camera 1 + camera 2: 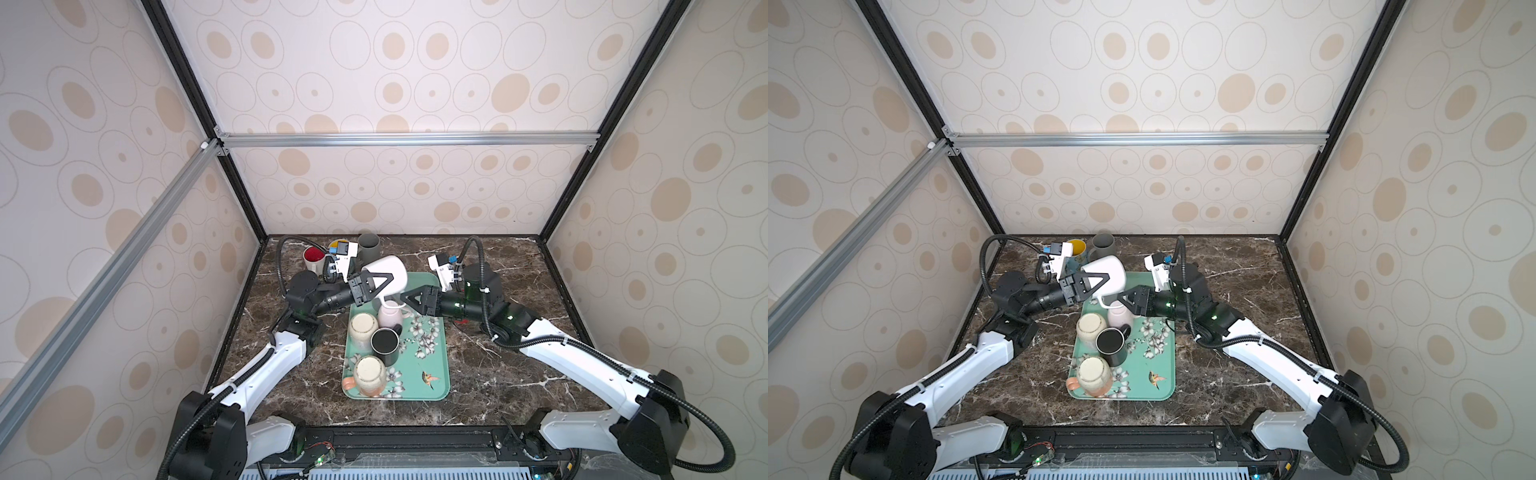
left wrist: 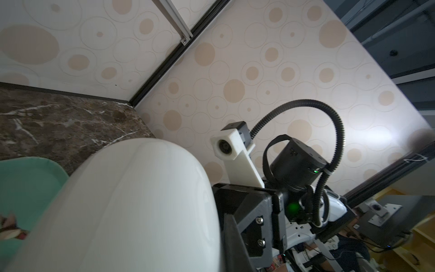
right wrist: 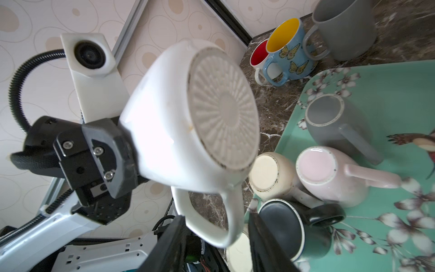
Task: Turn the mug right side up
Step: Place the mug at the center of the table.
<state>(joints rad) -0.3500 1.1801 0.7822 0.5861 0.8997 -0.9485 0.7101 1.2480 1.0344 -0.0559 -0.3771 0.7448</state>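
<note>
Left jaws: clenched on the mouth end of the white mug [image 1: 388, 270], bearing its whole weight.

Right jaws: parted, standing astride the mug's handle [image 3: 207, 223], as the right wrist view shows. They do not appear to press on it.

White mug: aloft over the far end of the tray [image 1: 441, 365], clear of everything below. It lies roughly on its side, with the ribbed base [image 3: 221, 110] turned toward the right wrist camera and the handle hanging down. It is neither inverted nor upright.

Tray stock: far cream mug [image 1: 362, 328], near cream mug [image 1: 370, 374], pink mug [image 1: 390, 316] and short grey mug [image 3: 329, 115], all base-up. For the black mug [image 1: 384, 340], which way up cannot be told.

Counter [image 1: 498, 374], far left corner: red-lined mug [image 1: 313, 254], butterfly mug [image 3: 286, 49] and tall grey mug [image 1: 369, 245], all mouths up.

Step in hand (judged): the mid-air turn, about half done. One arm holds the mug while the other attends the handle.

Next move (judged): the right jaws either close on the handle to take the mug or draw back clear of it. The holding wrist then rolls the mug until its mouth faces up and lowers it onto its base on a free spot. The upright group on the counter suggests where. Inverted mugs crowd the tray directly beneath, so the handle needs room to swing.
</note>
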